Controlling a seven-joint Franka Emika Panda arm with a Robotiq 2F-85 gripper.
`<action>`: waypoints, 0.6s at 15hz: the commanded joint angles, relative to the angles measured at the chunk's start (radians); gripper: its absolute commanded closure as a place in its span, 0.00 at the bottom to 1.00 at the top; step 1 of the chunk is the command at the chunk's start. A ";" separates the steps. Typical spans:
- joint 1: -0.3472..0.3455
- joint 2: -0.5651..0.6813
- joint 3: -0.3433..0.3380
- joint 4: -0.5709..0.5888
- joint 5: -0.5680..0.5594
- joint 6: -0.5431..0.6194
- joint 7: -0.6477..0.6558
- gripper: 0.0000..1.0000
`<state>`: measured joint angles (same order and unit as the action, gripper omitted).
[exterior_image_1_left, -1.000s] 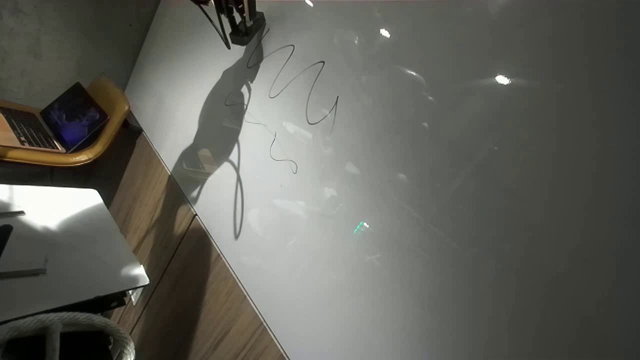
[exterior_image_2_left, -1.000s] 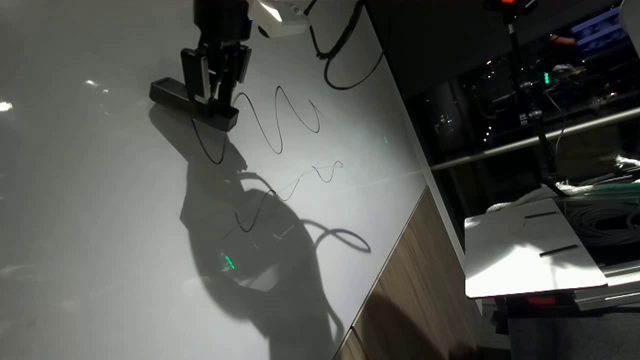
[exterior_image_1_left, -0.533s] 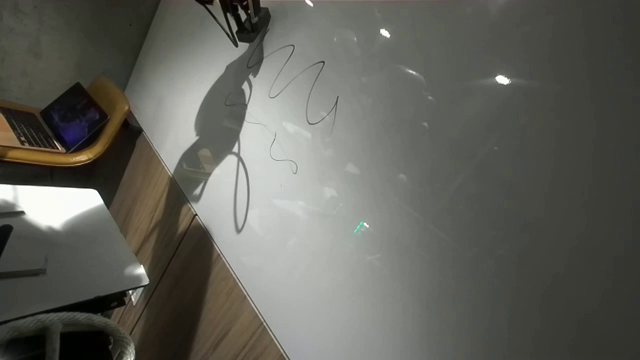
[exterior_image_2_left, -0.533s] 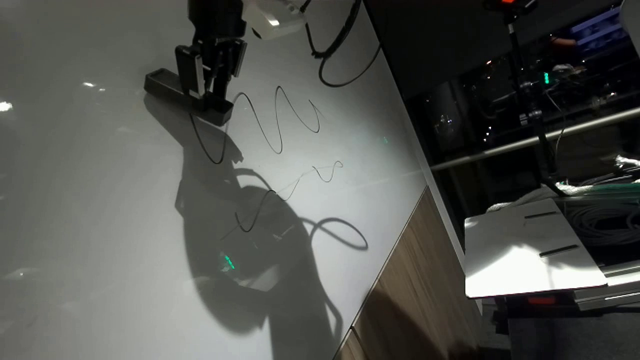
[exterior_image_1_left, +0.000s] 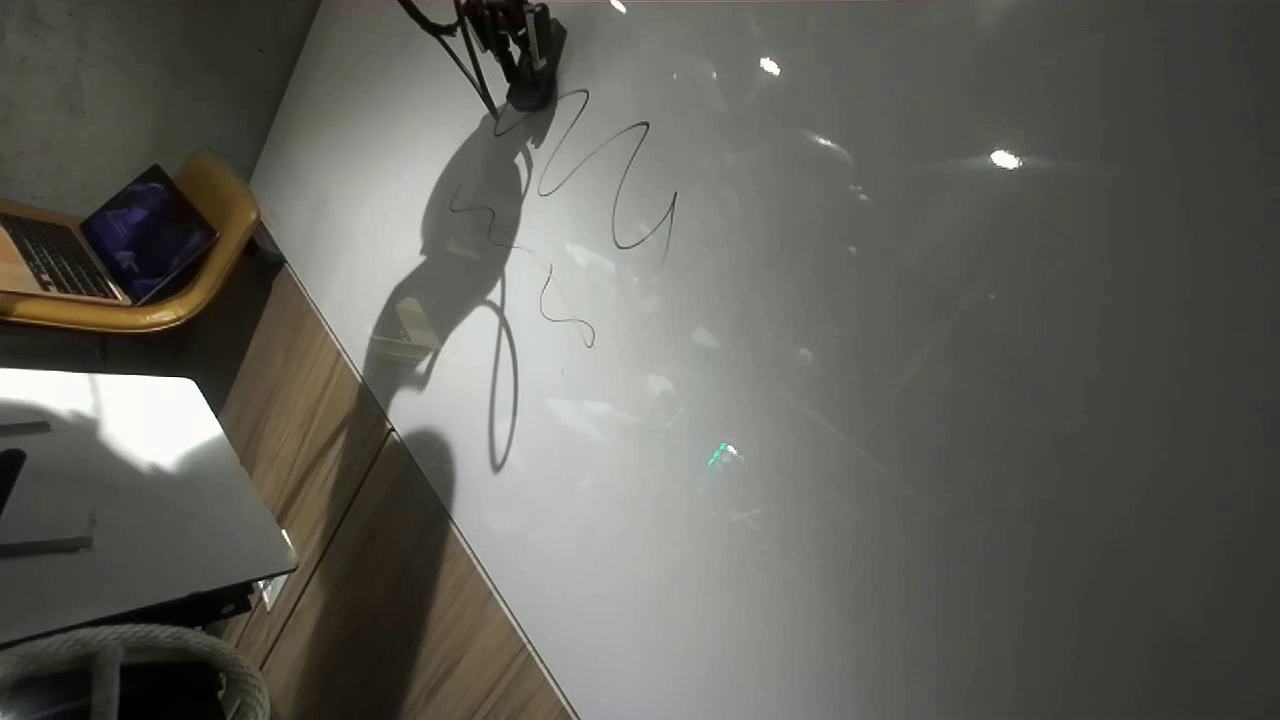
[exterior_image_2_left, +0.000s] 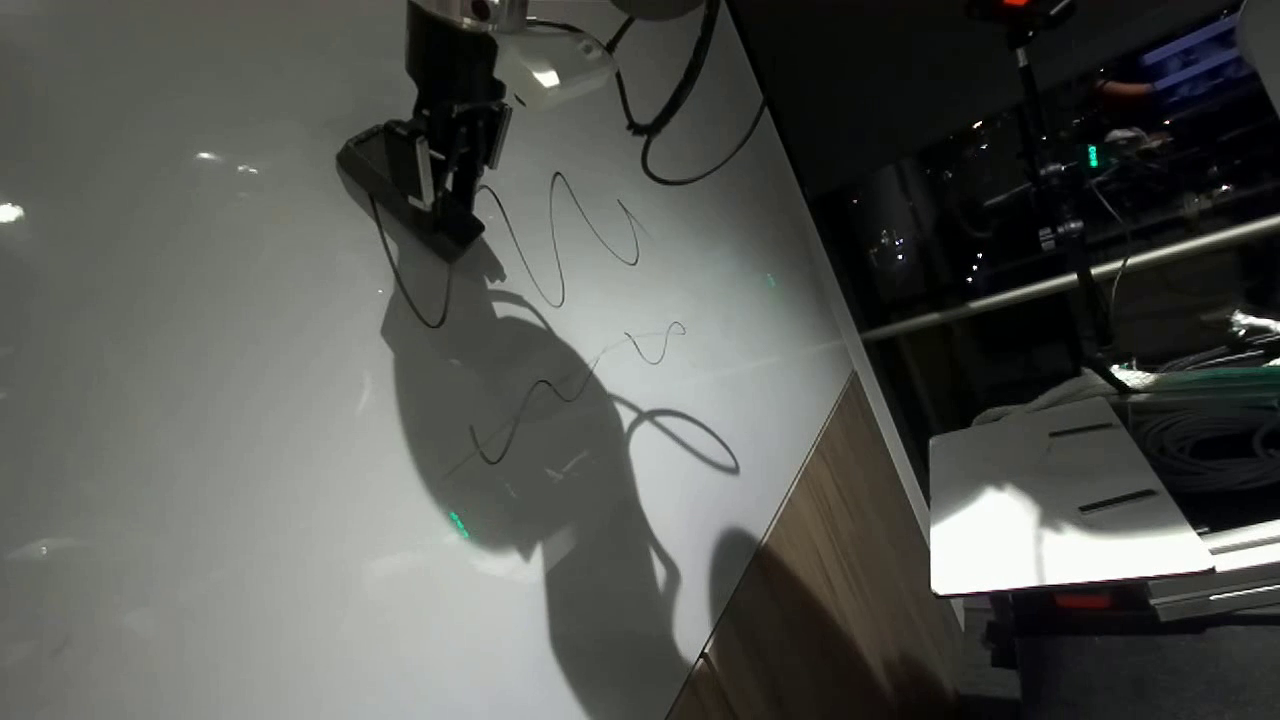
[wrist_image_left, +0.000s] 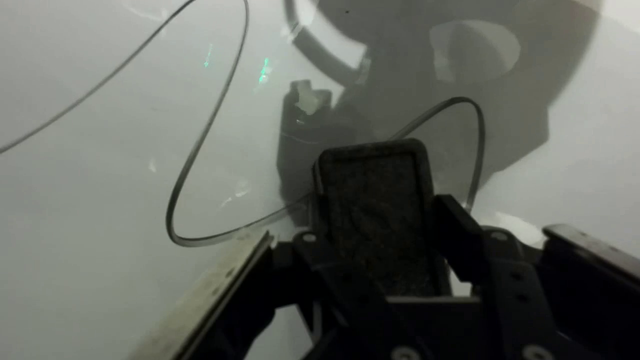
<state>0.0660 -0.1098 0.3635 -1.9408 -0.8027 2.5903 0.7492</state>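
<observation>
Jaws clamped on dark block (wrist_image_left: 375, 215), on or just off whiteboard (exterior_image_2_left: 250, 400), hiding part of wavy line (wrist_image_left: 192, 243). Likely step: positioning block; next move calls for firm grip, block level.

You've got tons of open whiteboard (exterior_image_1_left: 900, 430) to move over beside your gripper (wrist_image_left: 382, 225), fwiw, but the gap between its jaws is plugged by that black block (wrist_image_left: 375, 205), and some black cables (exterior_image_2_left: 690, 75) loop out nearby.
</observation>
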 joint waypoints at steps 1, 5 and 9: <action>0.041 0.081 -0.033 0.083 -0.015 0.004 0.004 0.70; 0.085 0.138 -0.030 0.130 -0.021 -0.017 0.006 0.70; 0.129 0.187 -0.040 0.176 -0.012 -0.034 -0.012 0.70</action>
<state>0.1510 -0.0087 0.3500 -1.8609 -0.8026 2.5615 0.7493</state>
